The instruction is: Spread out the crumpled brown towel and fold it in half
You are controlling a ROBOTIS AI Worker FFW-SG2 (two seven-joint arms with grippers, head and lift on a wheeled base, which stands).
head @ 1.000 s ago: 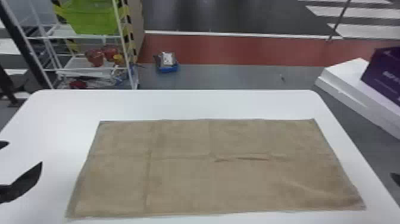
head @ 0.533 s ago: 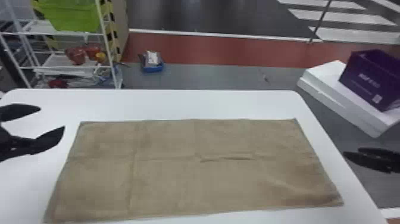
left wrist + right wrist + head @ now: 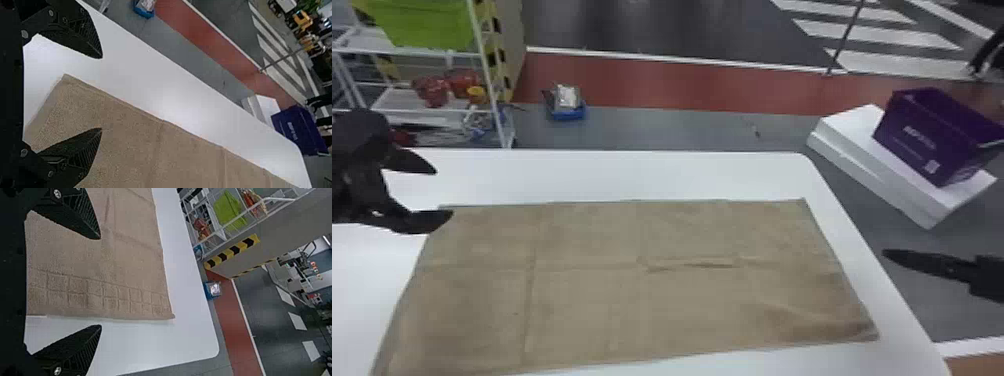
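Just beside the wide-open left gripper (image 3: 444, 192), the brown towel (image 3: 632, 300) could slip from a skimpy corner pinch imo; right gripper (image 3: 100, 282) gaping too.

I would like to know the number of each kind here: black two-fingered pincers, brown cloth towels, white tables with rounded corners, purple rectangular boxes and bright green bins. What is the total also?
Pincers, left pincer and right pincer: 2
Brown towel: 1
White table: 1
Purple box: 1
Green bin: 1
Total: 6
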